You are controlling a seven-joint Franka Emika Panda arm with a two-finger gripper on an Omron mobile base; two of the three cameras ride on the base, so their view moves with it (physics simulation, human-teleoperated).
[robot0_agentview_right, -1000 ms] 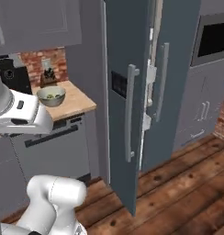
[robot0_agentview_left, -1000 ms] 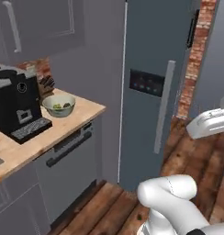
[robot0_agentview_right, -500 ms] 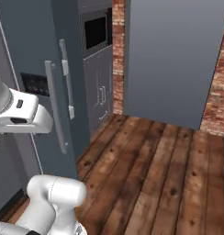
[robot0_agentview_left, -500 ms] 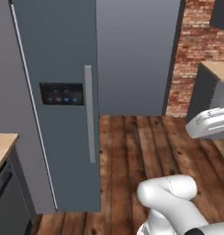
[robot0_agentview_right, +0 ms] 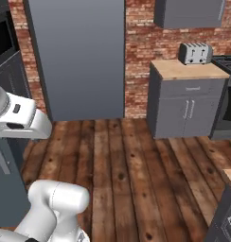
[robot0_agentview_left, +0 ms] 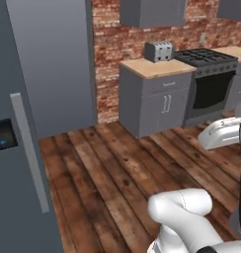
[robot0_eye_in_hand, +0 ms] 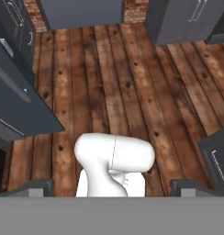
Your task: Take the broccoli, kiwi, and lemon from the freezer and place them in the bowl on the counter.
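Observation:
The freezer (robot0_agentview_left: 19,148) is the dark grey door with a long bar handle and a small dark display, at the left edge of the left base view. In the hand view the same door (robot0_eye_in_hand: 22,105) lies at the left. My gripper (robot0_eye_in_hand: 114,187) points down over the wooden floor, its two dark fingertips (robot0_eye_in_hand: 40,186) far apart with nothing between them. The broccoli, kiwi, lemon, bowl and its counter are out of view.
A tall flat grey panel (robot0_agentview_right: 79,56) stands against the brick wall. Right of it are a grey cabinet with a tan top (robot0_agentview_right: 183,71), a silver toaster (robot0_agentview_right: 195,53) and a black stove (robot0_agentview_left: 211,74). Wooden floor (robot0_agentview_right: 136,165) spreads in front.
The whole picture has swung: the base has turned away from the counter with the bowl, and the freezer door now sits at the left edge. The jaws have stayed wide apart.

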